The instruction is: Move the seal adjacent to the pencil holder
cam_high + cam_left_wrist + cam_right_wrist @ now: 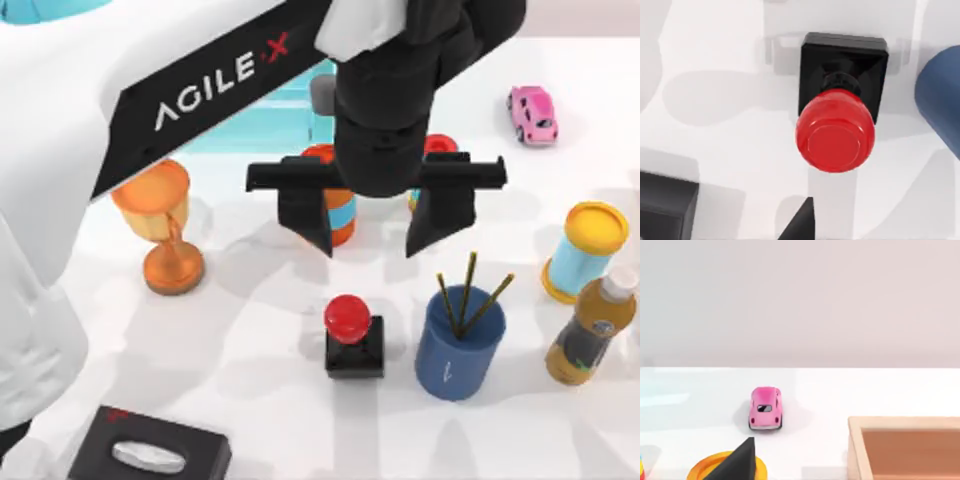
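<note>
The seal (353,337), a black square block with a glossy red knob, stands upright on the white table just left of the pencil holder (460,342), with a narrow gap between them. The pencil holder is a dark blue cup with thin yellow-tipped pencils. My left gripper (375,222) hangs open above and behind the seal, holding nothing. The left wrist view looks down on the seal (836,131) with the blue cup's wall (941,102) beside it and one fingertip (801,222) apart from it. My right gripper (742,464) is parked with a pink car in the distance.
Behind the seal stand an orange-and-blue striped can (340,205) and an orange trophy (160,225). At the right are a light-blue cylinder with a yellow lid (588,250), a bottle (590,332) and a pink toy car (532,113). A black tissue box (150,455) sits front left.
</note>
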